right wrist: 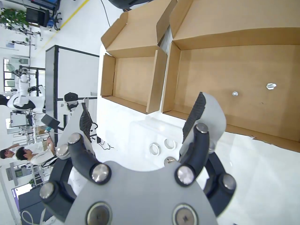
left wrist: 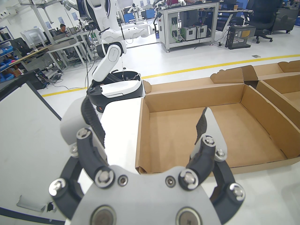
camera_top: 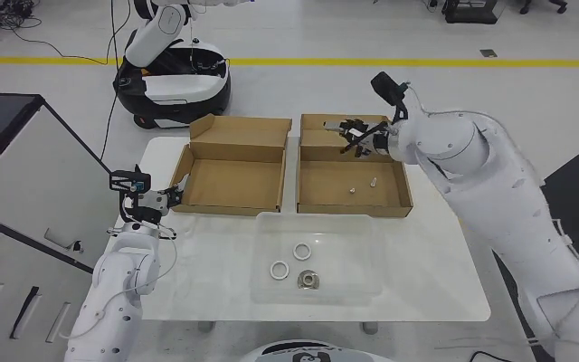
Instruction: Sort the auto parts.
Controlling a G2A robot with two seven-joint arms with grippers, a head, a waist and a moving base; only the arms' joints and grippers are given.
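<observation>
rings (camera_top: pixel 302 252): two, white, lying flat in the clear tray (camera_top: pixel 348 258), near a round grey part (camera_top: pixel 308 280).
bits (camera_top: pixel 371 182): two, small and shiny, in the right box (camera_top: pixel 355 206).
left gripper (left wrist: pixel 145 105): fingers spread, empty, beside the left box (camera_top: pixel 235 176).
right gripper (camera_top: pixel 348 138): fingers spread, empty, over the right box's far end.

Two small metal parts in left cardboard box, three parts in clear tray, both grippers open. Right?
Wrong box: the top view shows the two small metal parts in the right cardboard box, not the left. Three parts in the clear tray and open left gripper and right gripper stand.
</observation>
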